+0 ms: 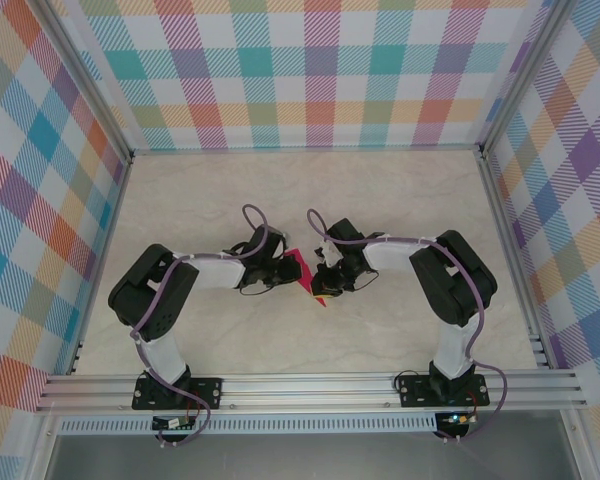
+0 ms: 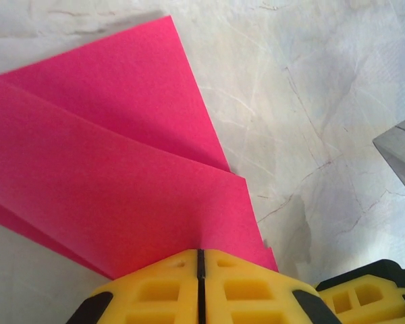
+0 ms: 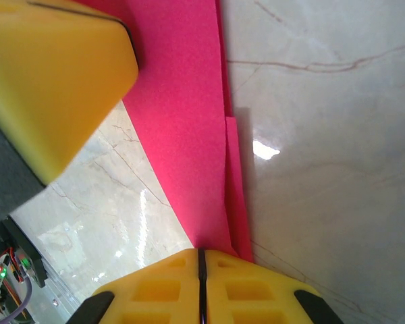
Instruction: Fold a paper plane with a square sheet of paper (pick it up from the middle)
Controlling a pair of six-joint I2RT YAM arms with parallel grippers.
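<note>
The pale, marble-veined tabletop (image 1: 380,190) lay inside plaid walls of many colours (image 1: 310,70). From the tabletop's near edge rose the black-and-white left arm (image 1: 170,290) and the matching right arm (image 1: 450,275), both bent inward so that their ends met over the tabletop's middle. Between them there was the magenta-pink sheet of thin paper (image 2: 121,169), folded into flat overlapping layers with straight creases. It threw a soft shadow on the tabletop along its edge. The yellow left jaws were closed and pressed on top of the folded sheet. The yellow right jaws were clamped on a narrow folded end of it.
</note>
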